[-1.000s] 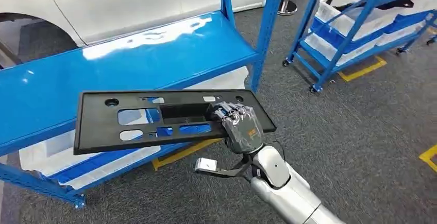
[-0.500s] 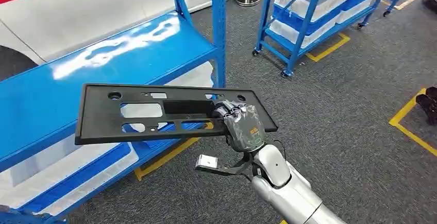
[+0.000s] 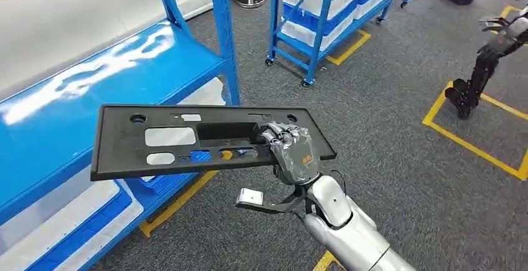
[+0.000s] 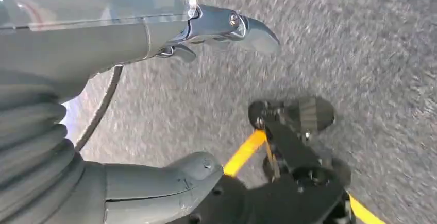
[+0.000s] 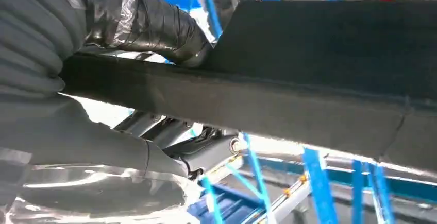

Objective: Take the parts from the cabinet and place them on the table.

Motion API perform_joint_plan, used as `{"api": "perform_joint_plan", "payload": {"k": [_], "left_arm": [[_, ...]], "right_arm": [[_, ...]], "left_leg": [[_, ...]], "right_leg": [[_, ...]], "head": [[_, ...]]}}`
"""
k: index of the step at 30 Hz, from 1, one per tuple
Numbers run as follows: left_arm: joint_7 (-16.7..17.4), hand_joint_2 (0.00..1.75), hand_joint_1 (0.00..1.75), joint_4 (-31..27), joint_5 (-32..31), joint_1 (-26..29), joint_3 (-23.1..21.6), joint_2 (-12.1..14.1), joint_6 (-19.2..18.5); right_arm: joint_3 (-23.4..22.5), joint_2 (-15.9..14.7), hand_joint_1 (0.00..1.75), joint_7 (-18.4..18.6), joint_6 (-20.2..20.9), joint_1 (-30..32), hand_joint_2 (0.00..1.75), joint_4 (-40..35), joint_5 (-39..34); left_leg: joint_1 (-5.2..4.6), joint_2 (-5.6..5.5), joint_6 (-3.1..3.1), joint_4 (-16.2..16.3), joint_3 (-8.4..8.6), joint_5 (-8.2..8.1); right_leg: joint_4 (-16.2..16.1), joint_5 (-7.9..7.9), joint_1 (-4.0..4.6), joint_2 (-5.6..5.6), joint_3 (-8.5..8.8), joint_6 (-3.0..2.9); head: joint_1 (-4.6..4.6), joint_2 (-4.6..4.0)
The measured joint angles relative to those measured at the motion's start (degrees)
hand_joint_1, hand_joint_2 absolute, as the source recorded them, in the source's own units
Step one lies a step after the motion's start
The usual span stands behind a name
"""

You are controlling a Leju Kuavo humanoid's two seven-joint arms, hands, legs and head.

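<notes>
Now the right hand (image 3: 292, 152) grips the black panel (image 3: 187, 140) mid-frame, clear of the blue cabinet (image 3: 93, 90) at left; carrying is under way, and next it needs the table found.

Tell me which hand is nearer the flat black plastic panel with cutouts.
Right. The right hand grips the flat black plastic panel at its right end; the left hand hangs by the grey carpet, holding nothing.
</notes>
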Motion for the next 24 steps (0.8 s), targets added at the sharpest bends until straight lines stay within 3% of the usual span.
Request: {"api": "perform_joint_plan", "payload": {"k": [1, 2, 3, 4, 5, 6, 7, 9, 11, 12, 13, 15, 16, 17, 18, 20, 21, 22, 24], "left_arm": [[0.0, 1.75, 0.0, 0.0, 0.0, 0.02, 0.0, 0.11, 0.0], [0.0, 1.75, 0.0, 0.0, 0.0, 0.01, 0.0, 0.15, 0.0], [0.0, 1.75, 0.0, 0.0, -0.02, -0.04, 0.0, 0.15, -0.04], [0.0, 1.75, 0.0, 0.0, -0.02, -0.14, 0.0, 0.15, -0.07], [0.0, 1.75, 0.0, 0.0, -0.02, -0.25, 0.0, 0.15, -0.2], [0.0, 1.75, 0.0, 0.0, -0.02, -0.25, -0.02, 0.22, -0.24], [0.0, 1.75, 0.0, 0.0, 0.0, -0.28, 0.0, 0.24, -0.24], [0.0, 1.75, 0.0, 0.0, 0.02, -0.31, -0.02, 0.28, -0.28], [0.0, 1.75, 0.0, 0.0, 0.04, -0.43, -0.02, 0.28, -0.39], [-0.04, 1.75, 0.0, 0.0, 0.07, -0.46, -0.02, 0.28, -0.39], [-0.07, 1.75, 0.0, 0.02, 0.07, -0.4, -0.02, 0.28, -0.46], [-0.07, 1.75, 0.0, 0.0, 0.09, -0.09, -0.02, 0.33, -0.44], [-0.07, 1.75, 0.0, 0.0, 0.09, 0.06, -0.02, 0.37, -0.44], [-0.07, 1.75, 0.0, 0.02, 0.09, 0.15, -0.02, 0.37, -0.41], [-0.07, 1.75, 0.0, 0.0, 0.09, 0.17, -0.02, 0.39, -0.42], [-0.07, 1.75, 0.0, 0.0, 0.11, 0.1, -0.02, 0.39, -0.42], [-0.07, 1.75, 0.0, 0.0, 0.11, 0.13, -0.02, 0.44, -0.42], [-0.07, 1.75, 0.0, 0.02, 0.15, 0.12, -0.02, 0.68, -0.42], [-0.07, 1.75, 0.0, 0.02, 0.24, 0.03, -0.02, 0.7, -0.52]], "right_arm": [[0.0, -0.04, 1.75, 0.02, 0.0, 0.15, 1.75, 0.02, 0.0], [0.0, -0.09, 1.75, 0.07, 0.0, 0.27, 1.75, 0.09, -0.02], [0.0, -0.09, 1.75, 0.13, 0.05, 0.33, 1.75, 0.09, 0.0], [0.0, -0.09, 1.75, 0.22, 0.07, 0.32, 1.75, 0.09, 0.0], [-0.02, -0.07, 1.75, 0.26, 0.09, 0.27, 1.75, 0.09, -0.02], [-0.04, -0.07, 1.75, 0.26, 0.13, 0.21, 1.75, 0.07, 0.0], [-0.04, 0.09, 1.75, 0.28, 0.22, 0.21, 1.75, 0.04, 0.0], [-0.15, 0.09, 1.75, 0.48, 0.39, 0.22, 1.75, 0.0, 0.02], [-0.28, 0.07, 1.75, 0.5, 0.42, 0.27, 1.75, -0.07, 0.05], [-0.31, 0.09, 1.75, 0.55, 0.48, 0.28, 1.75, -0.13, 0.07], [-0.33, 0.17, 1.75, 0.65, 0.57, 0.2, 1.75, -0.13, 0.18], [-0.31, 0.44, 1.75, 0.79, 0.64, 0.29, 1.75, -0.13, 0.24], [-0.31, 0.48, 1.75, 0.79, 0.64, 0.41, 1.75, -0.11, 0.31], [-0.31, 0.48, 1.75, 0.81, 0.66, 0.49, 1.75, -0.09, 0.31], [-0.31, 0.48, 1.75, 0.81, 0.66, 0.52, 1.75, -0.09, 0.33], [-0.31, 0.55, 1.75, 0.81, 0.68, 0.49, 1.75, -0.11, 0.4], [-0.31, 0.61, 1.75, 0.85, 0.72, 0.5, 1.75, -0.13, 0.42], [-0.31, 0.61, 1.75, 0.98, 0.81, 0.38, 1.75, -0.11, 0.44], [-0.33, 0.7, 1.75, 1.18, 1.07, 0.46, 1.75, -0.09, 0.68]], "left_leg": [[0.0, 0.94, 0.0, 0.03, -0.02, -0.08], [0.0, 1.68, -0.11, 0.08, -0.01, -0.16], [0.02, 2.39, -0.24, 0.19, 0.01, -0.27], [0.05, 3.06, -0.37, 0.42, 0.04, -0.49], [0.09, 3.7, -0.64, 0.72, 0.1, -0.79], [-0.01, 4.24, -1.11, 1.03, 0.15, -1.15], [-0.5, 4.76, -1.59, 1.43, -0.04, -1.48], [-0.43, 5.66, -2.15, 1.26, 0.26, -1.57], [-0.09, 6.3, -2.89, 1.28, 0.52, -1.96], [0.14, 3.3, -3.12, 2.51, 0.18, -3.19], [0.27, 1.02, -3.1, 5.74, -1.2, -5.39], [0.17, -0.61, -3.14, 14.93, -5.46, -9.74], [0.14, -0.76, -3.09, 18.95, -7.54, -10.88], [0.13, -0.76, -2.97, 20.19, -8.44, -10.38], [0.1, -0.86, -2.71, 18.41, -7.9, -8.46], [0.09, -2.03, -2.06, 9.01, -3.98, -2.79], [0.09, -4.34, -1.66, 4.31, -2.02, -0.64], [0.34, -7.35, -1.28, 2.97, -1.55, -1.36], [-0.03, -6.27, -1.34, 2.13, -1.15, -1.54]], "right_leg": [[3.27, -0.92, -0.26, -0.24, -1.64, 0.22], [3.8, -0.42, -0.43, -0.38, -1.89, 0.4], [1.66, 1.33, -0.64, -0.61, -0.78, 0.55], [-2.36, 3.63, -0.84, -1.0, 1.48, 0.62], [-7.88, 6.03, -0.86, -2.19, 4.59, 0.59], [-12.09, 5.7, -0.45, -5.47, 6.58, 0.3], [-12.19, 5.87, 0.02, -5.22, 6.53, -0.34], [-11.91, 5.81, 0.26, -3.66, 6.2, -1.02], [-12.39, 6.15, -0.01, -2.24, 6.3, -1.86], [-12.59, 6.31, -0.17, -1.65, 6.43, -2.24], [-12.61, 6.35, -0.18, -1.24, 6.42, -2.6], [-12.6, 6.36, 0.0, 0.16, 6.38, -2.86], [-12.55, 6.37, 0.18, 1.0, 6.37, -2.95], [-12.5, 6.37, 0.31, 1.85, 6.39, -2.95], [-12.41, 6.37, 0.37, 2.77, 6.44, -2.95], [-12.17, 6.36, 0.43, 4.46, 6.56, -2.92], [-12.07, 6.32, 0.32, 5.13, 6.51, -2.87], [-11.78, 6.34, 0.6, 5.75, 6.14, -2.54], [-11.97, 6.74, -0.21, 7.35, 5.51, -1.64]], "head": [[0.04, -0.02], [0.04, 0.0], [0.04, 0.0], [0.04, -0.02], [0.02, 0.0], [0.04, -0.02], [0.0, 0.0], [0.0, 0.0], [-0.02, 0.0], [0.0, 0.0], [-0.02, 0.0], [-0.02, 0.0], [-0.02, 0.0], [-0.02, -0.02], [-0.02, 0.0], [-0.02, -0.02], [-0.02, 0.0], [0.05, -0.02], [0.04, 0.0]]}}
